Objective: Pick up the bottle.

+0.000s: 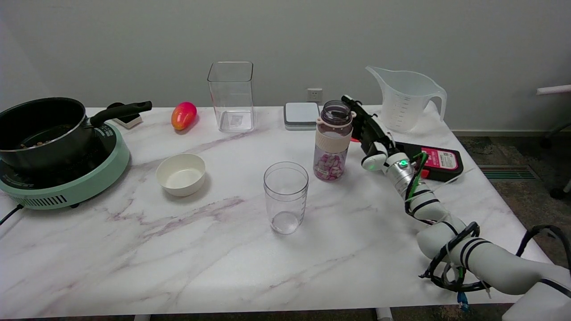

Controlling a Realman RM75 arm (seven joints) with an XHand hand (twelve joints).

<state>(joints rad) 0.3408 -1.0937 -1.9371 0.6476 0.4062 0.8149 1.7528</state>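
I see the right hand (368,129) flat and open against the bottle (332,141), which stands upright mid-table behind the clear cup (285,196); actual contact seems likely, but I can't confirm it.

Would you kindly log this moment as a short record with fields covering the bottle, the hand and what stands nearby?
target: bottle, upright on the table, no lid, pink and white pieces at the bottom
right hand: right hand beside the bottle on its right, fingers extended near the neck
grasp: not closed around the bottle; contact cannot be told
nearest neighbour: clear cup, in front and to the left, apart from the bottle
behind bottle: small scale
far right: measuring jug
left side: white bowl, pot on a green cooker
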